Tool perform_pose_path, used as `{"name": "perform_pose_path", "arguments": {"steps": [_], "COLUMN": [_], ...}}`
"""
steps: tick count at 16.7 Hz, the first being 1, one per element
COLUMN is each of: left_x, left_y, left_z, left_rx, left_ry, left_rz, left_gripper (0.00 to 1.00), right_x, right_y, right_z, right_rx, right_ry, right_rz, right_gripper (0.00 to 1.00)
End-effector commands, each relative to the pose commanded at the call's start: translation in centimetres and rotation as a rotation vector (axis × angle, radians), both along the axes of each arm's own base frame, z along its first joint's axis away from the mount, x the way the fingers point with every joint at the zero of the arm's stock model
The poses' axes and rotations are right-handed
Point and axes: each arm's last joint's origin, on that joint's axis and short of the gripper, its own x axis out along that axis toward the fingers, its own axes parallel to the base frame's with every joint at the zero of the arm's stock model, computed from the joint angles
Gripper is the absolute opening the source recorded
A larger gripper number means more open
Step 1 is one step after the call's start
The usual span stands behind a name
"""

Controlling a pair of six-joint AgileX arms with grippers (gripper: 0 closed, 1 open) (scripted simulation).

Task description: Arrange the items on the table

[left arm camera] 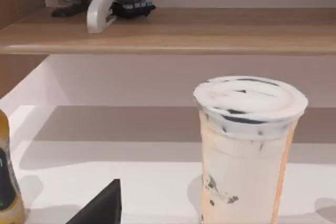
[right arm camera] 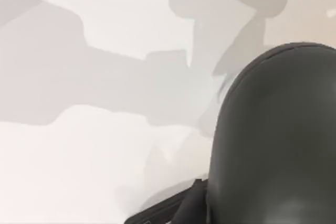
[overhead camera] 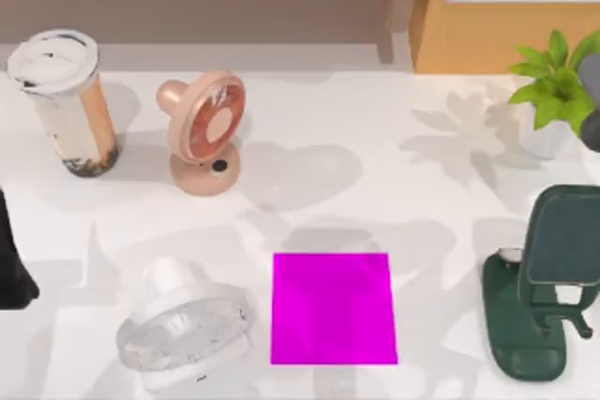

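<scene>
The tall drink cup (overhead camera: 63, 100), brownish-cream with a white lid, stands at the table's (overhead camera: 375, 194) far left corner. In the left wrist view the cup (left arm camera: 247, 150) rises just ahead, upright and untouched. My left gripper (overhead camera: 14, 269) shows as a dark shape at the table's left edge, nearer the front than the cup. The dark grey mouse (right arm camera: 273, 140) looms close in the right wrist view, held above the white tabletop. My right gripper (overhead camera: 592, 124) sits at the right edge beside the plant, shut on the mouse.
A pink desk fan (overhead camera: 203, 130) stands right of the cup. A clear white fan (overhead camera: 185, 327) lies at front left beside a magenta mat (overhead camera: 333, 308). A dark green stand (overhead camera: 547, 288) and a potted plant (overhead camera: 555, 91) occupy the right side. A yellowish bottle (left arm camera: 7, 182) stands at far left.
</scene>
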Motion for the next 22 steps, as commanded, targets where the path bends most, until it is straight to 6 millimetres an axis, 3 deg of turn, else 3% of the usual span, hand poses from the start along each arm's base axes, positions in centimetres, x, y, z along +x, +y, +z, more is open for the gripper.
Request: {"name": "perform_pose_path", "arguments": {"steps": [3,5,8,10,14,22], "left_x": [0.0,0.0,0.0,0.0,0.0,0.0], "left_y": [0.0,0.0,0.0,0.0,0.0,0.0], "left_z": [0.0,0.0,0.0,0.0,0.0,0.0], "left_rx": [0.0,0.0,0.0,0.0,0.0,0.0], "left_ry": [0.0,0.0,0.0,0.0,0.0,0.0], "left_rz": [0.0,0.0,0.0,0.0,0.0,0.0], "left_gripper": [1.0,1.0,1.0,1.0,1.0,1.0], "right_x": [2.0,2.2,0.8,-0.8,-3.2,-3.1], "right_y": [7.4,12.7,19.8,23.1,25.9,25.5], "right_z": [0.8,-0.4,-5.0,-8.6,-13.4,-14.0], "right_rx": [0.016,0.01,-0.059,-0.14,-0.283,-0.285], "right_ry": [-0.072,-0.059,0.046,0.127,0.235,0.263], "right_rz": [0.329,0.525,0.77,0.893,1.026,1.018], "right_gripper": [0.0,0.0,0.0,0.0,0.0,0.0]}}
